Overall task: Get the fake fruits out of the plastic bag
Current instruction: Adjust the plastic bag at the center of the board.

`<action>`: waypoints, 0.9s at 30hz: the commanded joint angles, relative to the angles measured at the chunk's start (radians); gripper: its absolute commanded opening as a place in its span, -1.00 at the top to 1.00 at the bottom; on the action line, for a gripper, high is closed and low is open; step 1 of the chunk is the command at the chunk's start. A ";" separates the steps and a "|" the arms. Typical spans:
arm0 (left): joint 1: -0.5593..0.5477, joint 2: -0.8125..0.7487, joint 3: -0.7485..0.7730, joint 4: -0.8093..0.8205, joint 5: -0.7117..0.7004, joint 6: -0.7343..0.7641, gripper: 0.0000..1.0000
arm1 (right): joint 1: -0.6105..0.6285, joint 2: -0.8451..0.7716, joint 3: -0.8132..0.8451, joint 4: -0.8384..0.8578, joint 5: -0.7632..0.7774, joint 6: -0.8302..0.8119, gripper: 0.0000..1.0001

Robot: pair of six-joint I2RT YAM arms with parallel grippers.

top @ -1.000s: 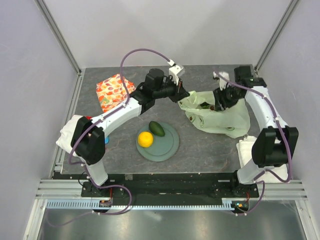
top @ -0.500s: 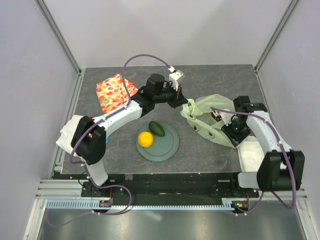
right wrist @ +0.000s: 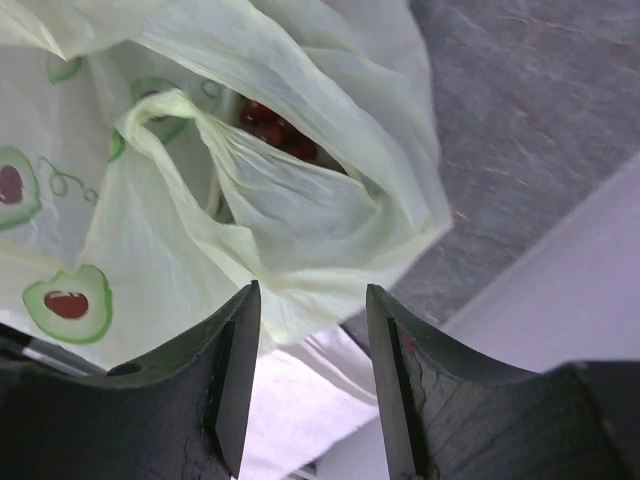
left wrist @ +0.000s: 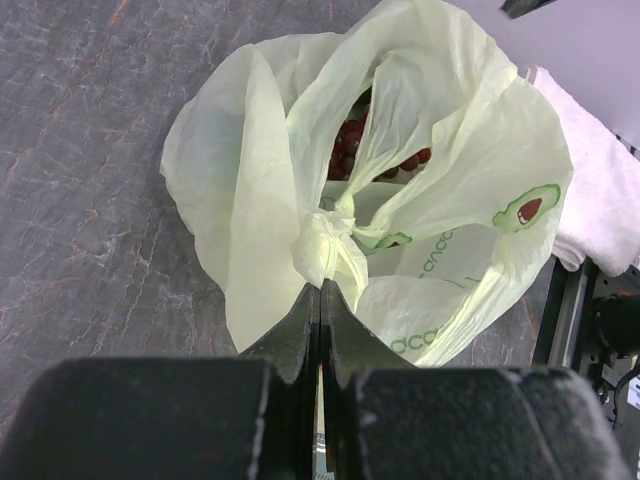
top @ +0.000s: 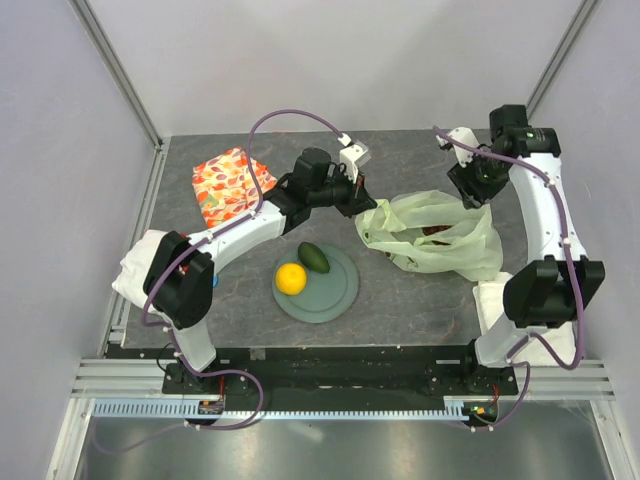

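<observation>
The pale green plastic bag (top: 440, 240) lies right of centre on the table. My left gripper (top: 362, 204) is shut on the bag's knotted handle (left wrist: 322, 245) at its left end. My right gripper (top: 470, 186) is open and empty, above the bag's far right edge; the bag (right wrist: 250, 200) shows beyond its jaws. A dark red grape bunch (left wrist: 345, 150) sits inside the bag and also shows in the right wrist view (right wrist: 272, 124). A round orange (top: 291, 278) and a dark green oval fruit (top: 314, 257) lie on the grey-green plate (top: 340, 292).
An orange leaf-patterned cloth (top: 228, 183) lies at the back left. White towels lie at the right (top: 497, 300) and left (top: 130, 275) table edges. A small blue item (top: 214, 281) sits by the left arm. Frame posts stand at the corners.
My right gripper swung from the bag's mouth to its near right side, then up to the back right. The bag shifted and now lies flatter. The left gripper kept its hold.
</observation>
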 commanded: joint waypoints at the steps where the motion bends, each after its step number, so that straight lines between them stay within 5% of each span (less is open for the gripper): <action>1: -0.003 -0.010 0.016 0.010 0.018 -0.006 0.96 | 0.022 0.138 -0.030 0.040 -0.101 0.082 -0.07; 6: -0.001 -0.010 0.024 0.003 0.007 0.004 0.97 | 0.065 0.226 -0.087 0.111 -0.095 0.084 -0.01; 13: 0.000 -0.010 0.026 -0.002 -0.008 0.016 0.97 | 0.051 0.197 -0.142 0.021 0.124 -0.014 0.03; 21: 0.003 0.017 0.044 0.012 0.001 -0.008 0.97 | -0.039 -0.033 -0.568 -0.050 0.307 -0.160 0.03; 24: 0.003 0.036 0.053 0.018 0.010 -0.027 0.97 | -0.045 -0.015 -0.721 0.081 0.327 -0.131 0.03; 27: 0.003 0.042 0.068 0.016 0.025 -0.036 0.97 | -0.068 0.065 -0.702 0.131 0.341 -0.082 0.04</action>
